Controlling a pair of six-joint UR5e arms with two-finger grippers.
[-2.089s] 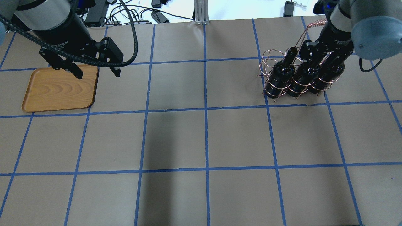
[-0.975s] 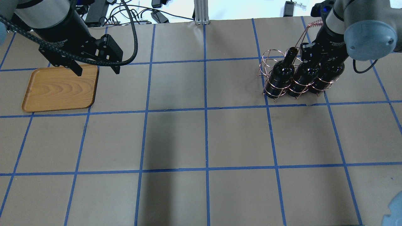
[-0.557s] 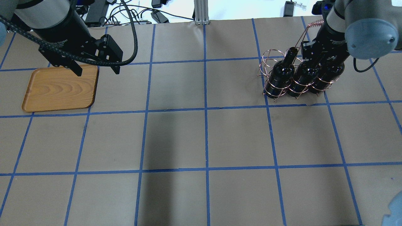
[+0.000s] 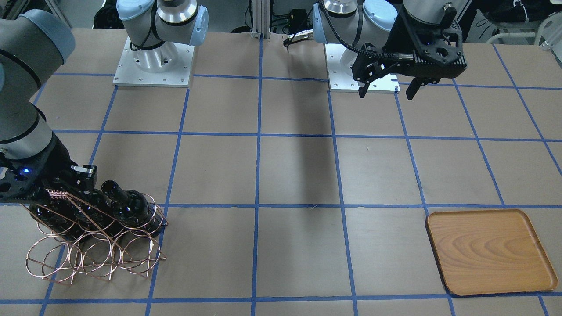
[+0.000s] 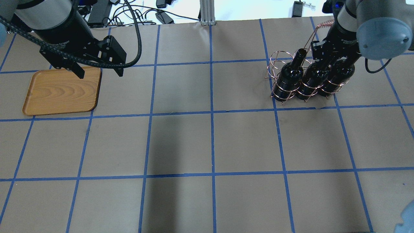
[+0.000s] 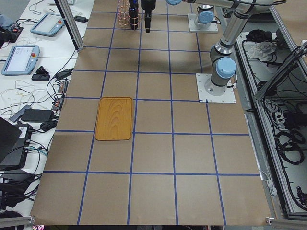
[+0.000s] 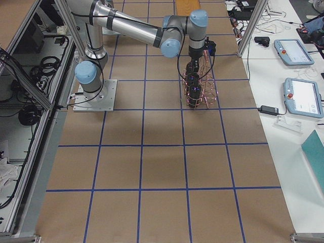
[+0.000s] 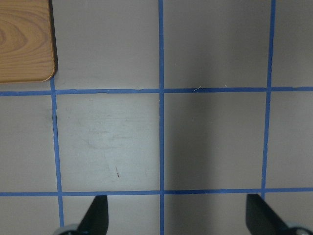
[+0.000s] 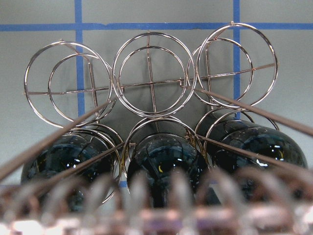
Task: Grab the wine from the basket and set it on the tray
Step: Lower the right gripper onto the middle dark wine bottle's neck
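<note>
The basket (image 4: 92, 256) sits well apart from the tray (image 5: 61, 90), so it's a long carry. The wine (image 5: 312, 79) is racked in it, right gripper (image 5: 323, 56) at the middle neck, can't tell if clamped. Meanwhile the left gripper (image 5: 100, 76) hangs spread wide beside the tray, probably waiting.

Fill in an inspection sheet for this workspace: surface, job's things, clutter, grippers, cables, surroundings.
Surface: table under brown paper with a blue tape grid.
Job's things: three wine bottles sit in one tier of the basket; its other tier is empty. The tray is bare.
Clutter: nothing seen.
Grippers: left gripper open, empty, in the air by the tray's edge; right gripper at the bottle necks, open or shut not visible.
Cables: black cable looping to the left gripper; loose leads beyond the table's edge.
Surroundings: teach pendants beside the table.
</note>
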